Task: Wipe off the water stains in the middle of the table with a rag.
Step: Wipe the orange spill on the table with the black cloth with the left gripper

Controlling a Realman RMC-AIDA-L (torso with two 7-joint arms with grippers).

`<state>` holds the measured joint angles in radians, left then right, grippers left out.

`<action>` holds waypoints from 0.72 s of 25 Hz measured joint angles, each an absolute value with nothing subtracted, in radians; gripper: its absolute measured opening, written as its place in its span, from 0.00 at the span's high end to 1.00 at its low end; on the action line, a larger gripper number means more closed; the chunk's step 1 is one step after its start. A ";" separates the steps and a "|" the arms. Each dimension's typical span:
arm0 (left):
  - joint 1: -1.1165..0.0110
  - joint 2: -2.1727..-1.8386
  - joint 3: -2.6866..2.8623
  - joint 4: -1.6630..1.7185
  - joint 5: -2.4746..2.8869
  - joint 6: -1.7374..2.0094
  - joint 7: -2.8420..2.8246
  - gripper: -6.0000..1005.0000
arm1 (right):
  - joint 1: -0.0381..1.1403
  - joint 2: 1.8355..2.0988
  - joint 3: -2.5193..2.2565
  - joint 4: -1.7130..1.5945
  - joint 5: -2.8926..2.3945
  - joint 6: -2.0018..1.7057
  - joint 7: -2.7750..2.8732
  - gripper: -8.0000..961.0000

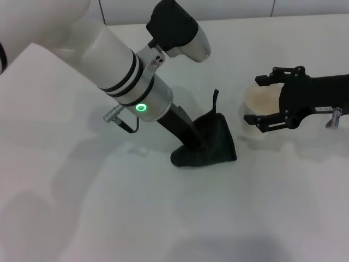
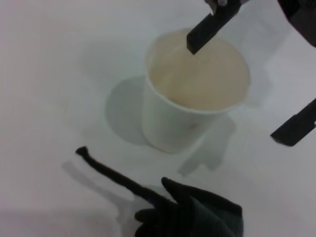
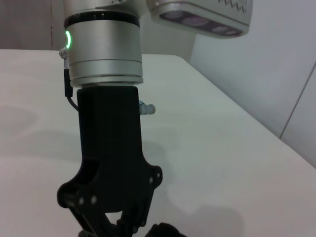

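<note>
The black rag (image 1: 218,143) hangs bunched above the white table (image 1: 109,213) near the middle, its narrow tail (image 1: 215,99) pointing away. My left gripper (image 1: 196,147) reaches down from the upper left and is shut on the rag, holding it above the table. The rag also shows in the left wrist view (image 2: 202,217). The water stains are not visible; the rag may cover them. My right gripper (image 1: 253,101) is open, its fingers (image 2: 212,24) above a pale cup (image 1: 264,103).
The pale cup (image 2: 197,98) stands upright just right of the rag, empty inside as far as I can see. The left arm's white forearm (image 1: 109,60) crosses the upper left of the table. The right wrist view shows the left gripper's black body (image 3: 111,148).
</note>
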<state>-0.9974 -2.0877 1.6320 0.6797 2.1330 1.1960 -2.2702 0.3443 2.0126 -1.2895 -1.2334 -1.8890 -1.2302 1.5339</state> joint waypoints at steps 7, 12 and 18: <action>-1.001 -2.084 1.623 0.653 2.219 1.131 -2.390 0.93 | 0.345 2.013 -1.290 -1.233 -1.886 -1.230 1.534 0.09; -0.997 -2.083 1.620 0.652 2.255 1.080 -2.472 0.93 | 0.344 2.013 -1.291 -1.233 -1.885 -1.230 1.534 0.09; -0.994 -2.083 1.558 0.656 2.371 1.015 -2.616 0.92 | 0.340 2.013 -1.293 -1.233 -1.886 -1.232 1.535 0.09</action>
